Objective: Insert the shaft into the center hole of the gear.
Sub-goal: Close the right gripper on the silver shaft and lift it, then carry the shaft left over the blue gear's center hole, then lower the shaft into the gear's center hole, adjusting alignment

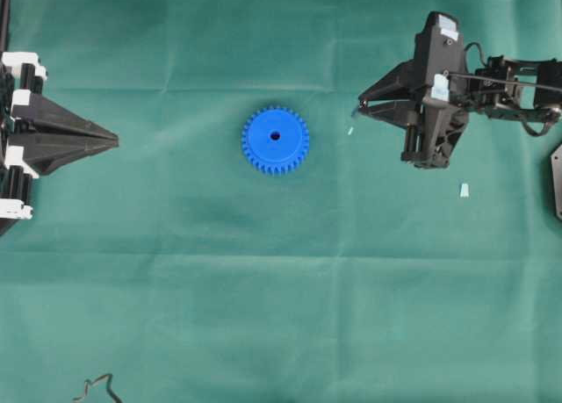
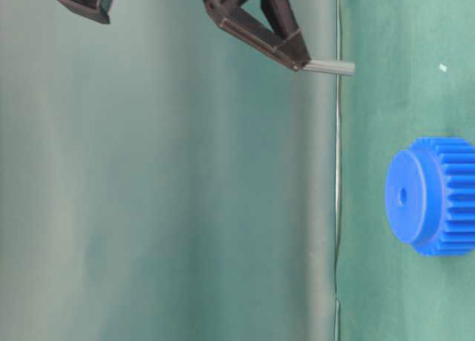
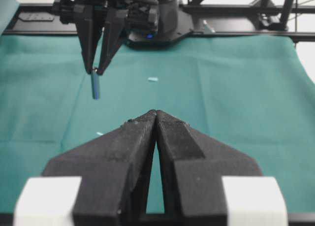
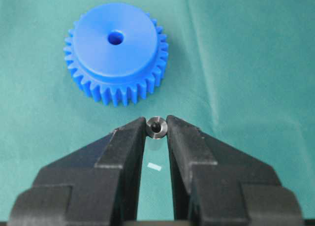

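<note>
Gear (image 1: 275, 140) lies flat on the green cloth (image 1: 176, 289) at table centre, hub up, its centre hole (image 1: 275, 136) open and empty. At far left, the left gripper (image 1: 112, 140) rests with its fingers pressed together, holding nothing. To the right of the gear, the right gripper (image 1: 361, 105) pinches the shaft (image 2: 329, 67) at the fingertips, clear of the cloth and well apart from the gear. Two pale scraps (image 1: 463, 190) lie on the cloth near it. Probable risks: the shallow tip grip may let the shaft tilt or slip; an off-axis descent would land it on the hub face and push the loose gear aside.
</note>
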